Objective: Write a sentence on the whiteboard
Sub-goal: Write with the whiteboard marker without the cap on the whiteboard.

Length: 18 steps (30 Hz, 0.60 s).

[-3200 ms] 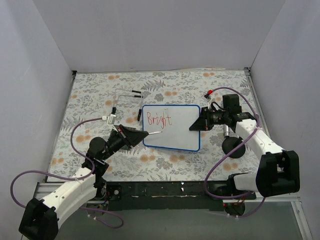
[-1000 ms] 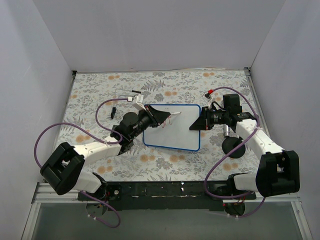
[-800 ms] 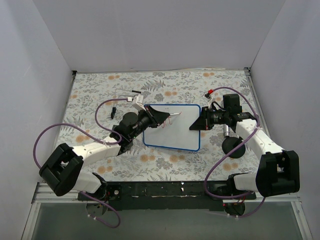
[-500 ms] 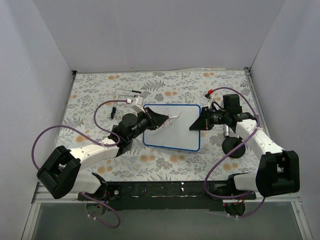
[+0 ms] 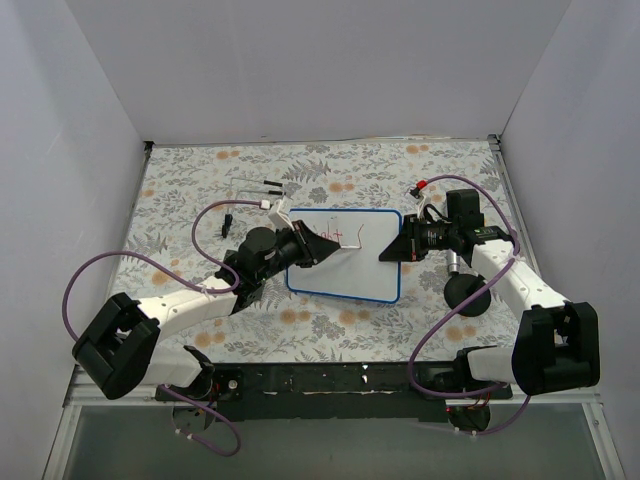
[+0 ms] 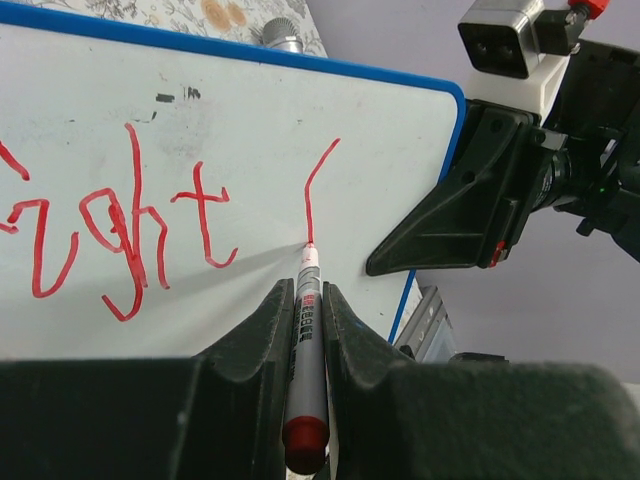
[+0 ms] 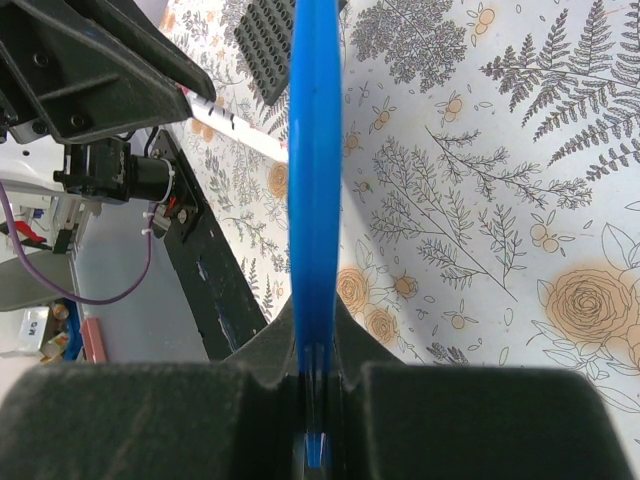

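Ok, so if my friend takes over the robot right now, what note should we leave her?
Left gripper: shut on the marker, its tip touching the whiteboard.
Right gripper: shut on the whiteboard's right edge.
Done: the sentence shows "Bright" in red so far, plus one new stroke ending at the marker tip.
Left: finish that letter, then write the rest of the sentence.

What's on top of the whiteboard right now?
On the whiteboard, red lettering ending in "ight", then one curved stroke, with the tip of the red marker at its lower end. From above, the left gripper holding the marker covers the lettering's beginning.
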{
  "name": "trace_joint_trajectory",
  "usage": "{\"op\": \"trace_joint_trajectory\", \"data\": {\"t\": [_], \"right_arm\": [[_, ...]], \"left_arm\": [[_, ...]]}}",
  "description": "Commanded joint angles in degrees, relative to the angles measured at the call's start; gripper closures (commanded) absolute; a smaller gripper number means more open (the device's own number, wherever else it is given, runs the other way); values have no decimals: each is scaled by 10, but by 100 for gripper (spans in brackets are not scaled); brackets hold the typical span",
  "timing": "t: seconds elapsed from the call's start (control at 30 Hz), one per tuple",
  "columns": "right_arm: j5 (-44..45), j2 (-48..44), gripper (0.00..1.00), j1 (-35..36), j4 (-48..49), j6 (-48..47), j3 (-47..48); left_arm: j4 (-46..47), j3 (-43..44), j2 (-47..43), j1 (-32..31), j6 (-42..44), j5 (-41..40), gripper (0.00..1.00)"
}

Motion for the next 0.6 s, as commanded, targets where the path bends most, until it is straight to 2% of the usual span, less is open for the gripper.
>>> {"op": "trace_joint_trajectory", "data": {"t": [0.0, 0.57], "right_arm": [[-27, -27, 99, 2, 31, -5, 3], [-28, -29, 99, 2, 31, -5, 2]], "left_arm": [[-44, -7, -10, -3, 7, 28, 100], [-118, -4, -32, -3, 19, 40, 100]]}}
